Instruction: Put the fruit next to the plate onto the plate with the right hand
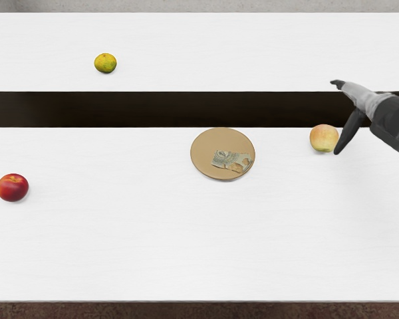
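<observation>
Three fruits on the white counter (186, 232), all well apart from one another. Near the middle of the frame, a round tan plate (207, 143), flat on the counter, with a grey-green printed motif (230, 161) on its lower right part.

At the centre right of the frame, a pale yellow-red apple (324, 138), resting on the counter to the right of the plate, near it but clearly not touching it.

Right hand (360, 106) entering from the right edge, just beside this apple on its right side, released and spread, grasping nothing. One dark finger (338, 84) stretched toward the upper left, over the dark gap (153, 109) between the two counter surfaces. Another finger (346, 136) pointing down, with its tip very close to the right side of the apple; contact not possible to tell. Grey forearm (394, 119) slanting down to the right edge.

At the far left, a red apple (12, 187). In the upper left, on the far counter surface behind the gap, a small yellow-green citrus fruit (105, 63).
</observation>
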Controlling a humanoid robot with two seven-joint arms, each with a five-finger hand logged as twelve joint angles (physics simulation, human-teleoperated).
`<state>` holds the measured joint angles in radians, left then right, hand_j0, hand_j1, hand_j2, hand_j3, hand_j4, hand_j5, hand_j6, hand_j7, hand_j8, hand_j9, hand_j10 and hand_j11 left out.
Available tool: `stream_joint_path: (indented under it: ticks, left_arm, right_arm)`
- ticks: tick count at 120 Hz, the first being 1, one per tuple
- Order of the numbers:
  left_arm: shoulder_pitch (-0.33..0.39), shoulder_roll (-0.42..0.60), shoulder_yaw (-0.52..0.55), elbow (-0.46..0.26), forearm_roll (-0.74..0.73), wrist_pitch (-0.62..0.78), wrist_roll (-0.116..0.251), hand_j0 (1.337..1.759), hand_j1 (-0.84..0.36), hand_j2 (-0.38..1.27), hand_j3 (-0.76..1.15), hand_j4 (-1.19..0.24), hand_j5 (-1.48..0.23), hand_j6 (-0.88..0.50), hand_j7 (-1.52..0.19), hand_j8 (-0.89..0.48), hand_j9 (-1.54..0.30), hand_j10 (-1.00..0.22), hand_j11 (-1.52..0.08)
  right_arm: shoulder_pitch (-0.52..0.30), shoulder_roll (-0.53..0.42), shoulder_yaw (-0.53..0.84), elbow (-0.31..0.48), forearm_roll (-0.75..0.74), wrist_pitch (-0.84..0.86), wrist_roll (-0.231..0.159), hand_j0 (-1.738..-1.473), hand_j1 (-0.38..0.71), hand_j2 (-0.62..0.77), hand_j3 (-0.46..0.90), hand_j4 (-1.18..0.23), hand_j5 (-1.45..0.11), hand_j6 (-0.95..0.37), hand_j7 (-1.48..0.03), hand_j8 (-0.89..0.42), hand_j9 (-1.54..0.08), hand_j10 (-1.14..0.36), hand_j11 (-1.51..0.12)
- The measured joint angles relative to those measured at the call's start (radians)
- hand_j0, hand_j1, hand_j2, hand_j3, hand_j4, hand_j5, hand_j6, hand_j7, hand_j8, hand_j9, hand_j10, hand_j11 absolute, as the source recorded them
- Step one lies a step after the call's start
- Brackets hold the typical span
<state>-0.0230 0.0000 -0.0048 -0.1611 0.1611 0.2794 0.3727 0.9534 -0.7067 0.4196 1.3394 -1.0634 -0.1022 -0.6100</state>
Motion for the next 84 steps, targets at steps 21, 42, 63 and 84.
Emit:
stream_joint_path:
  ticks: [21,42,63,84]
  left_arm:
    - [0.0,0.0,0.0,0.0,0.0,0.0,0.0,1.658,0.35,0.0,0.0,0.0,0.0,0.0,0.0,0.0,0.0,0.0,0.0]
    - [0.0,0.0,0.0,0.0,0.0,0.0,0.0,1.658,0.35,0.0,0.0,0.0,0.0,0.0,0.0,0.0,0.0,0.0,0.0]
    - [0.0,0.0,0.0,0.0,0.0,0.0,0.0,1.658,0.35,0.0,0.0,0.0,0.0,0.0,0.0,0.0,0.0,0.0,0.0]
    - [0.0,0.0,0.0,0.0,0.0,0.0,0.0,1.658,0.35,0.0,0.0,0.0,0.0,0.0,0.0,0.0,0.0,0.0,0.0]
  right_arm:
    - [-0.019,0.082,-0.098,-0.058,-0.078,-0.154,-0.001,-1.658,-0.33,0.0,0.0,-0.02,-0.03,-0.02,-0.02,-0.02,-0.02,-0.02,-0.02]
    - [-0.021,0.134,-0.133,-0.125,-0.092,-0.193,-0.001,-1.658,-0.24,-0.02,0.0,-0.1,-0.12,-0.1,-0.12,-0.1,-0.12,-0.09,-0.12]
    - [-0.021,0.162,-0.141,-0.165,-0.093,-0.199,-0.001,-1.658,-0.13,-0.03,0.0,-0.19,-0.24,-0.19,-0.24,-0.19,-0.24,-0.19,-0.24]
    - [-0.025,0.168,-0.143,-0.174,-0.089,-0.199,-0.001,-1.658,-0.01,-0.05,0.0,-0.29,-0.37,-0.29,-0.37,-0.29,-0.37,-0.29,-0.37]
